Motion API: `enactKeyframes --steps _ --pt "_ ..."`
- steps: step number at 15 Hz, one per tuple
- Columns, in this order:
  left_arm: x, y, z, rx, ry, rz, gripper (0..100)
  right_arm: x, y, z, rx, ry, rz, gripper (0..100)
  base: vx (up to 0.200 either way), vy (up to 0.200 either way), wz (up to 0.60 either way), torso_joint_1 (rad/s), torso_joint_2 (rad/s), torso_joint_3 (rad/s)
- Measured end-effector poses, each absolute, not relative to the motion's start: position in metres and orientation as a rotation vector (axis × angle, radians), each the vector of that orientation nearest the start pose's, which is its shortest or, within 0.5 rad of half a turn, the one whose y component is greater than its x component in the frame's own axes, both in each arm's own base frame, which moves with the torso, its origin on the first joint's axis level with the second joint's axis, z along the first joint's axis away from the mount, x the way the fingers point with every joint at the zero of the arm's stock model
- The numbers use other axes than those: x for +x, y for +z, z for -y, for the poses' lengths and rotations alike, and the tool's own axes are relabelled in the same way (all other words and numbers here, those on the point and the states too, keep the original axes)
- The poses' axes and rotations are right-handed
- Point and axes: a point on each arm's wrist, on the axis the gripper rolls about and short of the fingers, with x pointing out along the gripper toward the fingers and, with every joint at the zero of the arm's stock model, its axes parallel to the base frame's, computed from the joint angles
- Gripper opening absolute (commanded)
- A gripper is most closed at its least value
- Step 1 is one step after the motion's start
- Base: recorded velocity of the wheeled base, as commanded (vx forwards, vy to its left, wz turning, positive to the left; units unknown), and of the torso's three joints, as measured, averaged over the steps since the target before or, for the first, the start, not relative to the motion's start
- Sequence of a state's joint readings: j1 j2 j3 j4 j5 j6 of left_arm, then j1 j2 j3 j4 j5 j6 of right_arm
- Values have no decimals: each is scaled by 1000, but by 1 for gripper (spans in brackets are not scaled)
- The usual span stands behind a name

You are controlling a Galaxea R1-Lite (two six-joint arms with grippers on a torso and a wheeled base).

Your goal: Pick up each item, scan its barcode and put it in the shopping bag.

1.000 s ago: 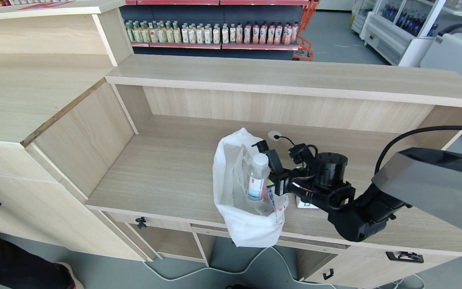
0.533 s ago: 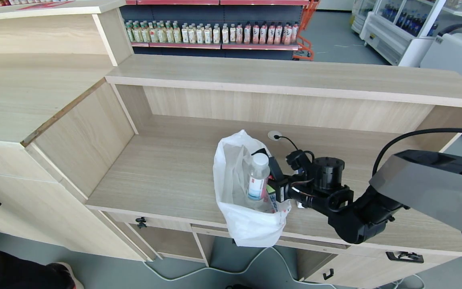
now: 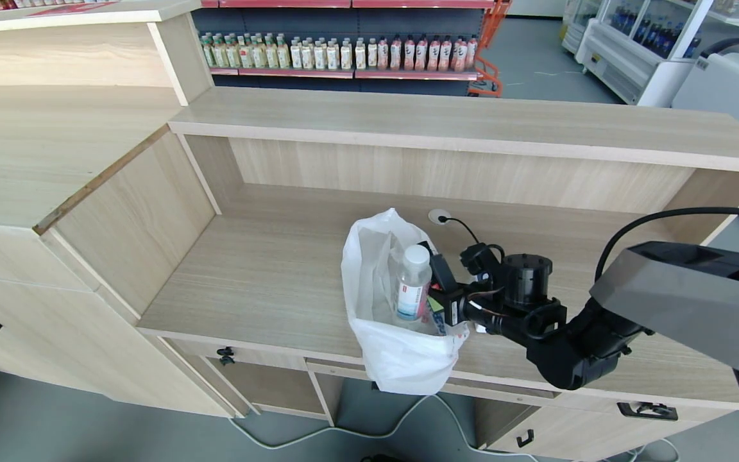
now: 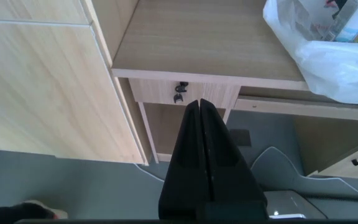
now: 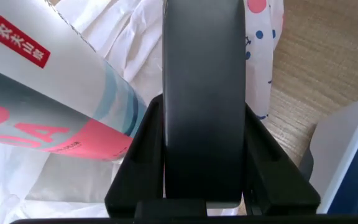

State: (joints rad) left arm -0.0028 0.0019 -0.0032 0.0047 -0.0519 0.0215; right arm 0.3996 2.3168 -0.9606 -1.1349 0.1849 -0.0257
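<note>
Room: shop, with a long shelf (image 3: 344,54) of drink bottles at the back and glass fridges (image 3: 639,45) off to the right.
Counter (image 3: 260,282): light wood, with a higher ledge behind and a tall side on the left.
Bag (image 3: 395,366): white plastic, open at the top, sitting at the front edge of the counter and hanging a little over it.
Bottle (image 3: 413,285): clear, with a white cap and a red and white label; standing up inside the bag.
Box (image 3: 435,313): many colours, also inside the bag, just beside the bottle on its right.
Right gripper (image 3: 441,274): at the bag's right rim, close beside the bottle and above the box; partly open; most likely holding something between its fingers.
Left gripper (image 4: 199,107): raised above counter height, in front of the counter, well apart from the bag; fingers (image 4: 190,149) pressed tight together, nothing between them.
White block (image 5: 350,155): on the counter just beside the bag, near the right gripper.
Hole (image 3: 439,216): round, in the counter behind the bag, with a black cable coming out.
Lock (image 4: 179,93): small and dark, under the counter's front edge.
</note>
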Motion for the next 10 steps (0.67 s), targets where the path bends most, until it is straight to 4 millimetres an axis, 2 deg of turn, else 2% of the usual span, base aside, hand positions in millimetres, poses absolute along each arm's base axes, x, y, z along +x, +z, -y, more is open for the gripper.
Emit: enactKeyframes --steps 2,3,7,10 --pt "-23 76 1 21 -56 -2 0 380 42 -165 -48 585 -219 0 0 0 0 0 0 0" --pt "-23 76 1 21 -55 -3 0 381 42 -165 -48 586 -219 100 0 0 0 0 0 0" --pt "-23 76 1 21 -56 -3 0 382 46 -166 -41 590 -202 100 0 0 0 0 0 0" --pt "-23 76 1 21 -56 -2 0 380 58 -165 -34 597 -175 100 0 0 0 0 0 0"
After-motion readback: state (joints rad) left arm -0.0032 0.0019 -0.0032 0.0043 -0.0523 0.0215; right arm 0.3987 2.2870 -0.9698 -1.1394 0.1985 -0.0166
